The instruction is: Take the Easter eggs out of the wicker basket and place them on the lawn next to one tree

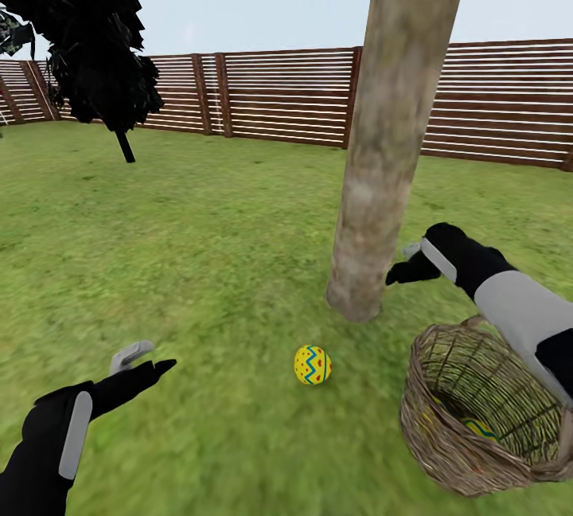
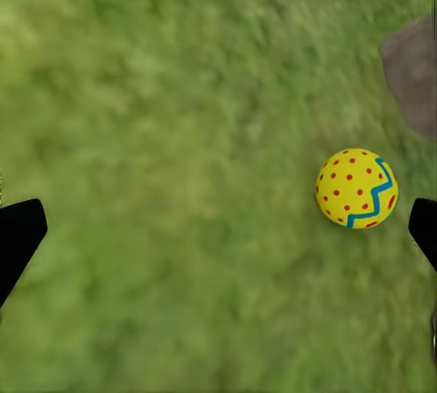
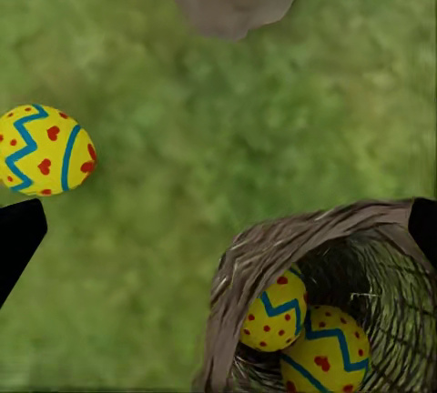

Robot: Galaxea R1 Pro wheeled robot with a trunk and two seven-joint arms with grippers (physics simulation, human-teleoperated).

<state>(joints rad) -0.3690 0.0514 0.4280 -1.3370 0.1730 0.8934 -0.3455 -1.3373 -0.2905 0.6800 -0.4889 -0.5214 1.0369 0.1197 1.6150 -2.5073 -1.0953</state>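
One Easter egg [image 1: 312, 365] lies on the lawn [image 1: 199, 261] near the tree [image 1: 382, 181], two remain in the wicker basket [image 3: 273, 256], both grippers — left gripper [image 1: 147, 363], right gripper [image 1: 404, 263] — spread and empty.

Three Easter eggs — one on the lawn [image 1: 312, 365], two in the basket [image 3: 275, 311] [image 3: 326, 352] — one wicker basket [image 1: 446, 452], two trees [image 1: 390, 126] [image 1: 87, 30], two pincers [image 1: 143, 362] [image 1: 402, 261]

Easter egg [image 1: 312, 365]: smooth, matt painted shell, yellow with blue zigzag and red dots.
Wicker basket [image 1: 446, 420]: rough woven brown twigs, open weave.
Tree trunk [image 1: 390, 126]: coarse, mottled grey-brown bark.
Lawn [image 1: 199, 245]: soft, matt grass, yellowish patches.
Fence [image 1: 286, 94]: brown wooden slats.
Right gripper [image 1: 407, 261]: matt black with grey plastic-looking panels.
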